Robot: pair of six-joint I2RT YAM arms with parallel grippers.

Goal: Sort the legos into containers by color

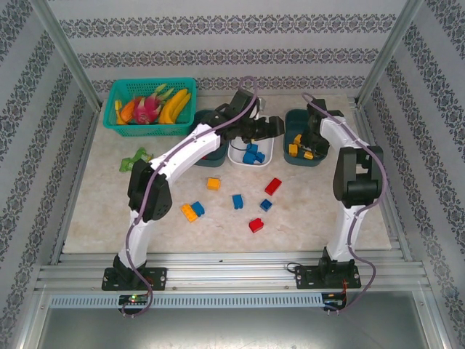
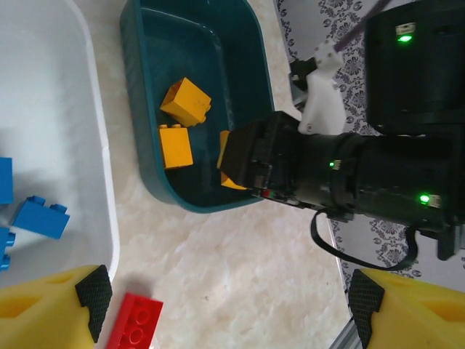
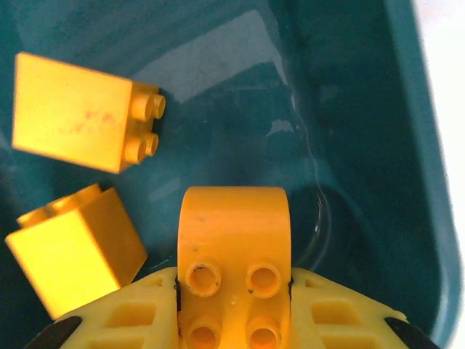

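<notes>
Right hand [image 3: 232, 313] grips yellow brick [image 3: 232, 233] in right teal tray [image 3: 349, 109], beside two yellows [image 3: 73, 116]. Blues [image 2: 40, 217] in white tray [image 2: 43, 109]. Left hand [image 2: 225, 305] wide, empty. About seven loose bricks [image 1: 237, 201] left on worktop [image 1: 312, 211].

Yellow bricks [image 2: 176, 145] in dark teal tray [image 2: 196, 43]

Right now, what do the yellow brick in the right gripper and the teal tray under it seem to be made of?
Yellow brick: probably hard moulded plastic, satin finish; crisp studs, faint scuffs. Teal tray: probably glossy plastic; bright reflections on its smooth curved wall.
</notes>
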